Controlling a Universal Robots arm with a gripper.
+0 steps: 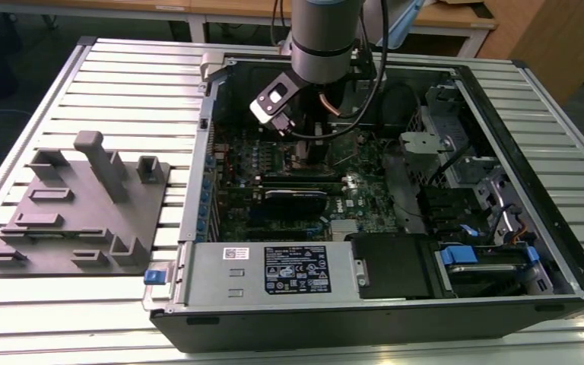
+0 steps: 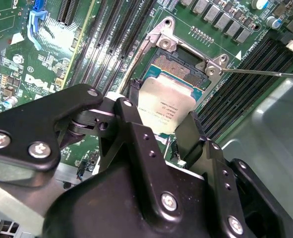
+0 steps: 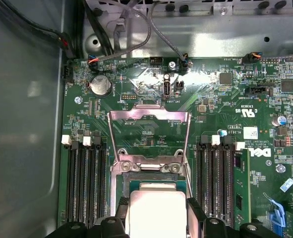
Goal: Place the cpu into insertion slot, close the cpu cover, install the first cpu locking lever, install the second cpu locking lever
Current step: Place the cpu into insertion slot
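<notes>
Jaws of the gripper (image 2: 161, 119) clamp one cpu (image 2: 173, 99) over one insertion slot (image 2: 182, 67); arm (image 1: 322, 30) points down into the computer case (image 1: 373, 319).

Small flat square cpu (image 2: 172, 106), pale silver-beige metal face up, is clamped at two opposite edges in the gripper (image 2: 162, 116). It sits over the insertion slot (image 2: 178, 65), a dark square socket whose gold contact field is partly bare; seating unclear. The cpu cover (image 3: 149, 115), a thin silver cut-out frame, stands swung open.
</notes>
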